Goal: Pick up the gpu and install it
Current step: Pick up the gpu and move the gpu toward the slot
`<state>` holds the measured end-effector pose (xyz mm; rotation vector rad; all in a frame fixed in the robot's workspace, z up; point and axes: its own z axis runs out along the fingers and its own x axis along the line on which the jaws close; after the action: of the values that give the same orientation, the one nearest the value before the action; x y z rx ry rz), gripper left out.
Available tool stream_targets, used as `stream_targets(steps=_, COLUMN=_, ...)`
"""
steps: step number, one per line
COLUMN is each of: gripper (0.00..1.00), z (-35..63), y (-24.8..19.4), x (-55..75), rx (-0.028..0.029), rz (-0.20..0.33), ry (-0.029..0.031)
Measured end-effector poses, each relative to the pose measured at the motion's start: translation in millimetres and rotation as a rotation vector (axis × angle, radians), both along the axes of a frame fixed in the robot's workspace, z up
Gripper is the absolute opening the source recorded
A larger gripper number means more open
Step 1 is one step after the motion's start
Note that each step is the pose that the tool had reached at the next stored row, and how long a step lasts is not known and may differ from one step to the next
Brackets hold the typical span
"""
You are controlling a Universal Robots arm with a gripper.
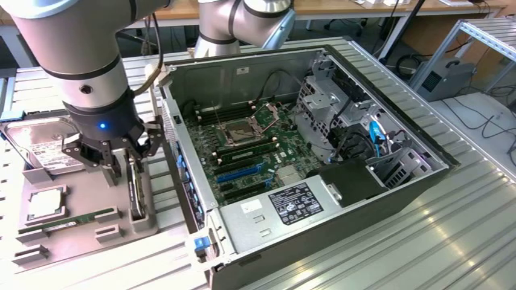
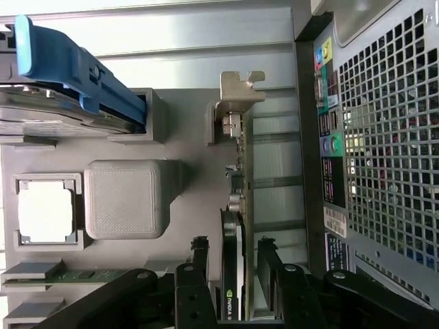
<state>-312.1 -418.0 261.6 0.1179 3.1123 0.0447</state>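
Black board with a bright silver bracket (image 2: 240,89) at one end, the gpu (image 2: 232,288) stands on its long edge in a slot of the grey holder (image 2: 185,137). It is outside the computer case (image 2: 384,137), just beside its perforated rear wall, and a small green logo shows on its edge. The gripper (image 1: 133,166) hangs over the card with its jaws part open, one finger on each side of the board. Neither pad can be seen pressing on it, so nothing is held. I judge the step in hand to be the pick-up, at the point of lining up the grasp. The install is not yet begun, and the blue expansion slots (image 1: 238,175) lie bare inside the open case. A sound grip would call for the pads to meet both flat faces squarely, then a straight lift out of the slot, since the card is thin and the case wall close. Farther off on the holder sit the hard drive (image 1: 40,142), a processor (image 1: 45,205) and a green RAM stick (image 1: 69,220).
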Motion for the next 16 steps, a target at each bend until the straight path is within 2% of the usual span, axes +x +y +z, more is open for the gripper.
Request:
stream_targets(steps=9, gripper=0.42, z=-10.3, y=0.7, x=-0.2, rx=0.0, rz=0.0, ry=0.0)
stream_targets(steps=16, gripper=0.42, z=-14.4, y=0.7, x=-0.2, rx=0.0002, rz=0.0, ry=-0.0002)
